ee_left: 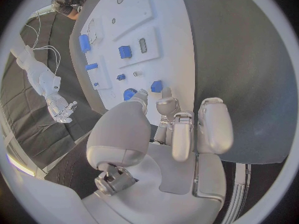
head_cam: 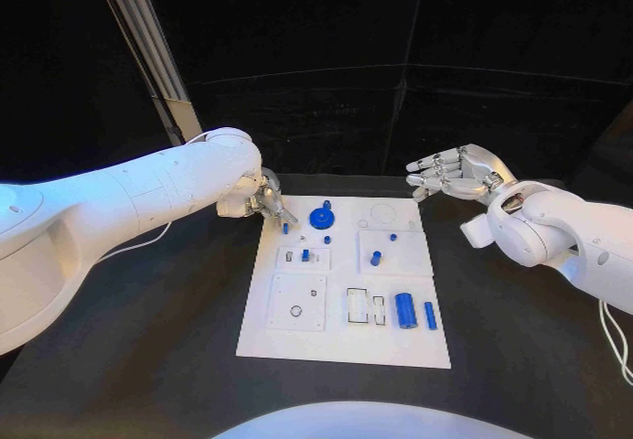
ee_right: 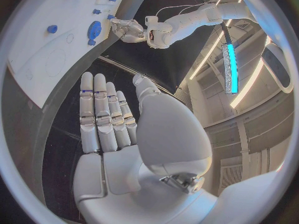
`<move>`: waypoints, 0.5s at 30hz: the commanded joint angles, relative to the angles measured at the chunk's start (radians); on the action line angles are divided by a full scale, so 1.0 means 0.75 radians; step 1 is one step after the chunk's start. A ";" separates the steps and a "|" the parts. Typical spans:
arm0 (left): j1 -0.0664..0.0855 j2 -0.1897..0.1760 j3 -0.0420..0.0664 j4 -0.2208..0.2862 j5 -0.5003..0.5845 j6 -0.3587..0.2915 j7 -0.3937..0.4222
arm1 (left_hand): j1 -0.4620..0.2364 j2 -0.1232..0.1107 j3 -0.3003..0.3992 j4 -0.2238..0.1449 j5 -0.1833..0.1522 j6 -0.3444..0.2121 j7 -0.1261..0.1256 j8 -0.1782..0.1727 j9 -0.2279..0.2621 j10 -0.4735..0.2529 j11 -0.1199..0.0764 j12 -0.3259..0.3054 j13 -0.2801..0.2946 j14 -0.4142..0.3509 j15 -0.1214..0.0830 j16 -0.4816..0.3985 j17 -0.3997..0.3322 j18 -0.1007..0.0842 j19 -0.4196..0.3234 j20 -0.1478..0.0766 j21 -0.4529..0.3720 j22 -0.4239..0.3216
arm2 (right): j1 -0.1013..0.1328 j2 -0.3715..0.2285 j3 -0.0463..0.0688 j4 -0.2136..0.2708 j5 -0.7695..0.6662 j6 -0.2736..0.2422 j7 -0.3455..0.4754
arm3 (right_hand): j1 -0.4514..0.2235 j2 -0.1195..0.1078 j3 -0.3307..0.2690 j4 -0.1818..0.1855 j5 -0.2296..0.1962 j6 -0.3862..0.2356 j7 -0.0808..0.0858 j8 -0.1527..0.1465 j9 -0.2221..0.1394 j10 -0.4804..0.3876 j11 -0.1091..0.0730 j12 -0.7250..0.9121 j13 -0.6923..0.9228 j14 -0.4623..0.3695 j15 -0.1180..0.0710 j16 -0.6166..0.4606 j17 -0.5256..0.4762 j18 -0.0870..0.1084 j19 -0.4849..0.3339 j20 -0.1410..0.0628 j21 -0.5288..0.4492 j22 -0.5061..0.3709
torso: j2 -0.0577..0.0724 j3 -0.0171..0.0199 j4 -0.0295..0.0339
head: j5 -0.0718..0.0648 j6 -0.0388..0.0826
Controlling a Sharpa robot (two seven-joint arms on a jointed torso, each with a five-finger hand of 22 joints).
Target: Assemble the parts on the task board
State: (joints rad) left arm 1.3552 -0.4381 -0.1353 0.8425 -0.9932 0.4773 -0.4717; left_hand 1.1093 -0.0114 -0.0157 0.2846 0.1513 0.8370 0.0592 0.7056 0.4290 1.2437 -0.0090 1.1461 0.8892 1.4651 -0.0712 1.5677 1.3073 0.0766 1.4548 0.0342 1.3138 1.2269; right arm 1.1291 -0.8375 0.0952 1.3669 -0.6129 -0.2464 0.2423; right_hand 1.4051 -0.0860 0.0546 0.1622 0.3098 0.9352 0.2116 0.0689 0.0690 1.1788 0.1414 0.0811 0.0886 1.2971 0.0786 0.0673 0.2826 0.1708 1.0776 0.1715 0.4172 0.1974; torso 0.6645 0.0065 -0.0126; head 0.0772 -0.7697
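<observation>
Black worktop (head_cam: 158,366) carries your task board (head_cam: 346,343). Left hand (head_cam: 264,201) hovers over a small, rigid, slippery-looking blue peg (head_cam: 285,228) at ten o'clock; grip its sides. Right hand (head_cam: 455,174) is spread, empty.

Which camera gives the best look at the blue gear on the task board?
The head view: the blue gear sits unobstructed near the task board's far edge, beside the left hand. The right wrist view shows it small and oblique; in the left wrist view fingers partly hide it.
</observation>
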 commanded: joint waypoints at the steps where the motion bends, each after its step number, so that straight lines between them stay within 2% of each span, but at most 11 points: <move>1: 0.002 0.001 0.000 0.004 0.005 0.036 0.022 | 0.013 0.008 -0.007 -0.002 -0.006 0.011 0.002 0.007 -0.002 0.008 -0.005 0.004 0.000 0.141 -0.006 0.004 0.351 -0.002 0.009 -0.003 0.006 0.002 | 0.003 0.001 0.001 0.000 0.006 -0.002 0.014 | -0.003 0.015 -0.008 -0.002 0.008 -0.006 0.003 -0.002 0.001 -0.011 -0.001 0.009 -0.002 -0.013 -0.001 -0.002 -0.002 0.013 -0.002 0.009 -0.009 -0.002 | 0.001 0.0001 0.0001 | 0.000 0.000; 15: -0.002 0.010 0.000 -0.003 0.005 0.032 0.029 | 0.073 0.050 -0.002 -0.011 -0.003 0.018 0.000 0.007 -0.015 0.008 -0.007 0.002 -0.005 0.141 -0.008 0.004 0.351 -0.002 0.008 -0.006 0.005 0.004 | 0.003 0.004 0.001 -0.002 0.006 -0.001 0.014 | -0.003 0.016 -0.008 -0.002 0.008 -0.006 0.003 -0.002 0.001 -0.012 -0.001 0.009 -0.002 -0.013 -0.001 -0.002 -0.002 0.013 -0.002 0.009 -0.010 -0.003 | 0.002 -0.0001 -0.0012 | 0.000 -0.002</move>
State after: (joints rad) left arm 1.3525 -0.4323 -0.1354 0.8416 -0.9922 0.4892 -0.4656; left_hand 1.1569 0.0287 -0.0191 0.2812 0.1514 0.8437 0.0589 0.7056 0.4189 1.2473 -0.0127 1.1461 0.8861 1.4651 -0.0712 1.5677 1.3074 0.0767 1.4571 0.0318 1.3138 1.2284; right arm 1.1291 -0.8357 0.0952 1.3648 -0.6127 -0.2463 0.2424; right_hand 1.4014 -0.0824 0.0547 0.1622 0.3118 0.9352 0.2115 0.0689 0.0690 1.1772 0.1430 0.0811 0.0877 1.2934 0.0749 0.0673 0.2827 0.1708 1.0776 0.1715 0.4133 0.1966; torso 0.6657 0.0065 -0.0129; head 0.0776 -0.7709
